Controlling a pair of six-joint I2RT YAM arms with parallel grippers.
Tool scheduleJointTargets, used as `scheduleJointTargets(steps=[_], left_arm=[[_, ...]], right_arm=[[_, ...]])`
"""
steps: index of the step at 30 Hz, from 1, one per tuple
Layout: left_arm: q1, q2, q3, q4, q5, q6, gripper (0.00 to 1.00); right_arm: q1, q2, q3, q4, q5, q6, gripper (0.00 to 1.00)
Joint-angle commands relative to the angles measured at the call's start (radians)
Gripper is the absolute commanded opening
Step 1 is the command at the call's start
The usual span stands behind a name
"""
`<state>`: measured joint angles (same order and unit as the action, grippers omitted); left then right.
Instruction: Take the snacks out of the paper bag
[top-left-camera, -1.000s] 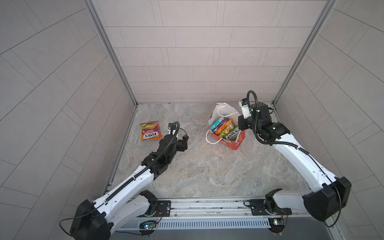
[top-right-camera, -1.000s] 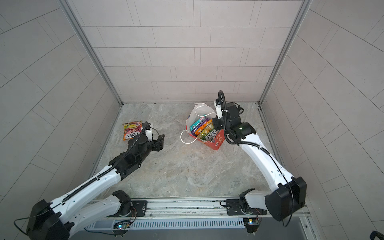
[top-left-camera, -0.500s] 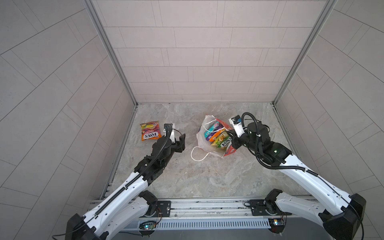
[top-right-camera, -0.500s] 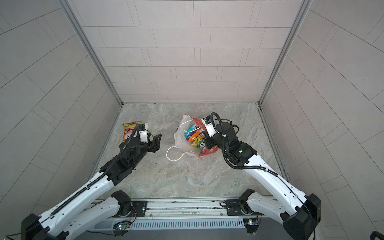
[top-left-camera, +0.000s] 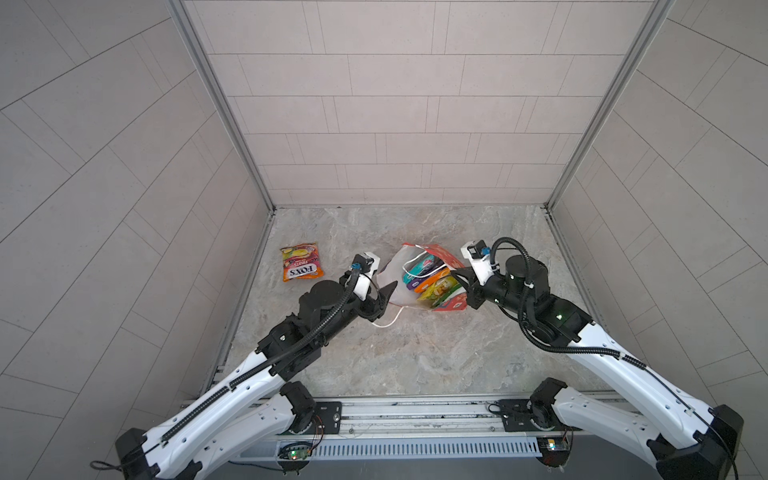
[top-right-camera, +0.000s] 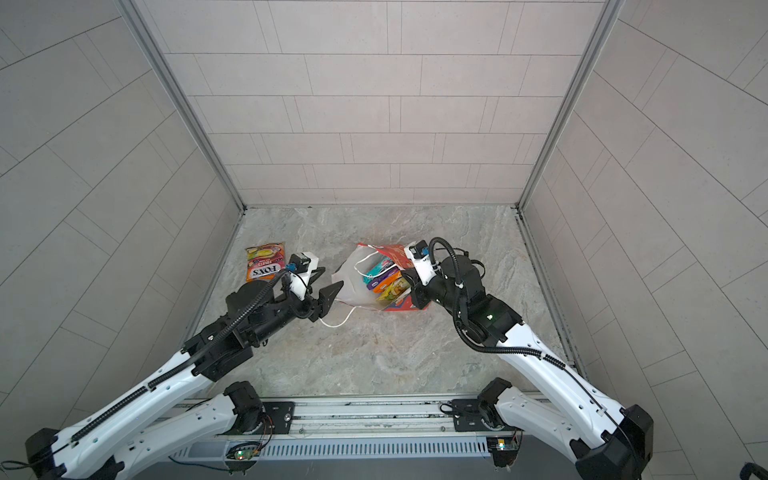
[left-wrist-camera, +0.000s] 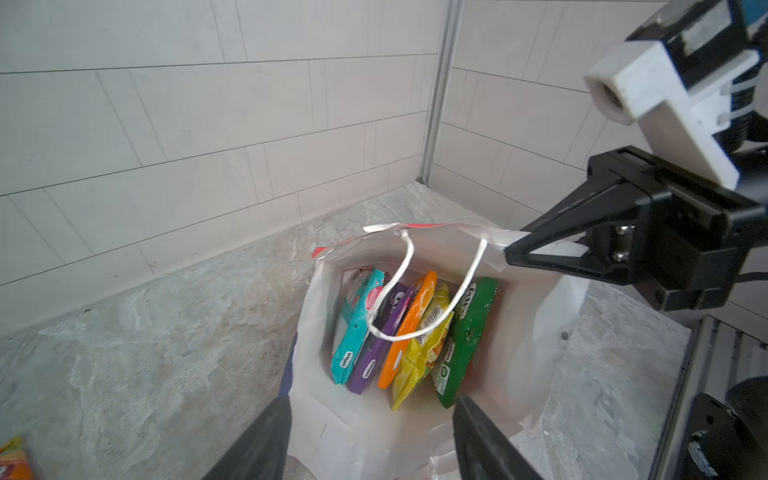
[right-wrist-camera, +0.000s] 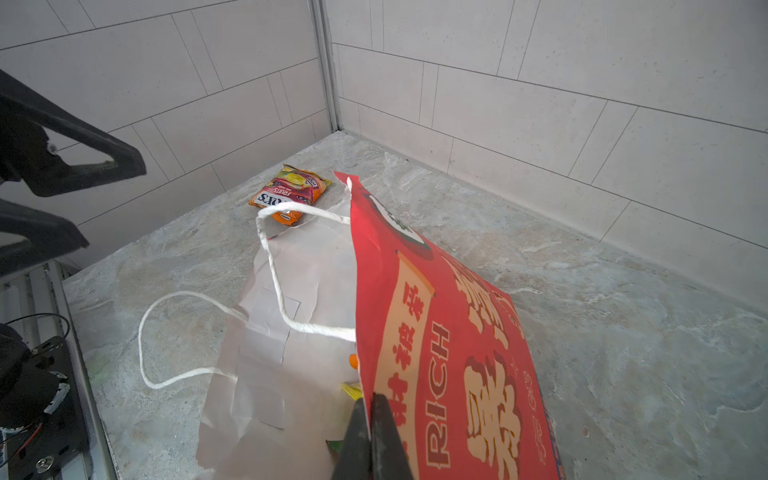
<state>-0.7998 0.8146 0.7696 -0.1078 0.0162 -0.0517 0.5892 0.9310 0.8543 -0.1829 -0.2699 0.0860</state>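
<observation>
Nearest me, my left gripper (top-right-camera: 331, 279) hovers right at the mouth of the paper bag (right-wrist-camera: 457, 332), jaws spread apart with nothing between them. One white cord handle (top-left-camera: 390, 323) trails loose on the marble table (top-left-camera: 415, 357) beside it. The bag lies tipped over mid-table, mouth facing the left arm, and my right gripper (right-wrist-camera: 371, 415) is pinched tight on its red upper wall, holding that side up. Inside I count five snacks (left-wrist-camera: 415, 328) standing on edge: teal, purple, orange, yellow, green. Farther back on the left, one orange packet (top-left-camera: 301, 262) lies flat on the table, well apart from the bag.
</observation>
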Motion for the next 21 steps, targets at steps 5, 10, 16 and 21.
scheduleJointTargets(steps=[5,10,16,21], left_arm=[[-0.034,0.169,0.009,0.041,0.1,0.033,0.61],[-0.041,0.251,0.008,0.113,0.107,0.032,0.53],[-0.041,0.325,-0.009,0.212,0.079,0.034,0.38],[-0.038,0.388,0.015,0.26,0.077,0.061,0.35]], right_arm=[[0.008,-0.006,-0.028,0.151,-0.048,0.004,0.0],[0.008,-0.004,-0.052,0.186,-0.024,-0.002,0.0],[0.01,-0.006,-0.077,0.242,-0.021,-0.003,0.0],[0.009,-0.006,-0.082,0.254,-0.017,-0.014,0.0]])
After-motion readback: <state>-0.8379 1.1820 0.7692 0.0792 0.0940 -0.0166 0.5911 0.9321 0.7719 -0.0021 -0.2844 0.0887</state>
